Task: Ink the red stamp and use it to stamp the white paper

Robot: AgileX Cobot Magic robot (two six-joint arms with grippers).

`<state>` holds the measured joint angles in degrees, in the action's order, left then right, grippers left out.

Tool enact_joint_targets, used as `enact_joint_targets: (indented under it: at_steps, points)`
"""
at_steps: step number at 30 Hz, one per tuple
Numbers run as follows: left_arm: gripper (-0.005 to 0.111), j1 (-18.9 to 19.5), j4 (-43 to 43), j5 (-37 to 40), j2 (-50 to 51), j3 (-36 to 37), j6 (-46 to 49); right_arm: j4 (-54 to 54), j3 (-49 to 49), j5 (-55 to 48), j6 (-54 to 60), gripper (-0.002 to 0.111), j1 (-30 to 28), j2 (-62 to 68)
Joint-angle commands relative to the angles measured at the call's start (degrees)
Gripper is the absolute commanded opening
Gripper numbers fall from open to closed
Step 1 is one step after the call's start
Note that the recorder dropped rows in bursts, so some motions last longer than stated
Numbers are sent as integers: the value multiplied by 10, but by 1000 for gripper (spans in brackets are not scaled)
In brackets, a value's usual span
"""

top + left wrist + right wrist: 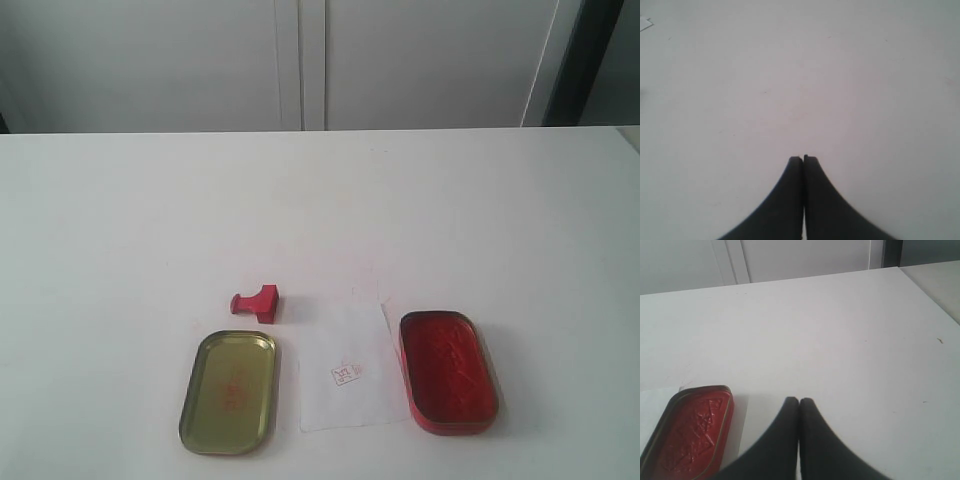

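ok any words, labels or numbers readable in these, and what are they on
No text here can be read.
Red square print on the white paper: characters too small to read.
Faint red marks inside the gold lid: blurred, unreadable.
Red ink pad: creased surface, no text visible.

The left pincer (803,158) is closed, its two dark curved fingers pressed together along their length, and it points down at the tabletop (850,75). The right pincer (799,400) is closed in the same way, fingers meeting at the tips, but it points more level across the tabletop.
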<state>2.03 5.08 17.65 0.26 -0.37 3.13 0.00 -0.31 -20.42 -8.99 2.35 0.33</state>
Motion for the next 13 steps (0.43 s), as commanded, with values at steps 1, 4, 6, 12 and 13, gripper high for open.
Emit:
enact_joint_targets:
  at_steps: [1,4,6,12,13]
  points:
    - [0,2,4,-2,-3,4,-2,-4,3,9,-2,0,-1,-3]
    - [0,2,4,-2,-3,4,-2,-4,3,9,-11,0,-1,-3]
    - [0,2,4,-2,-3,4,-2,-4,3,9,-12,0,-1,-3]
    - [0,2,4,-2,-3,4,-2,-4,3,9,-12,0,-1,-3]
    - [0,2,4,-2,-3,4,-2,-4,3,9,-12,0,-1,-3]
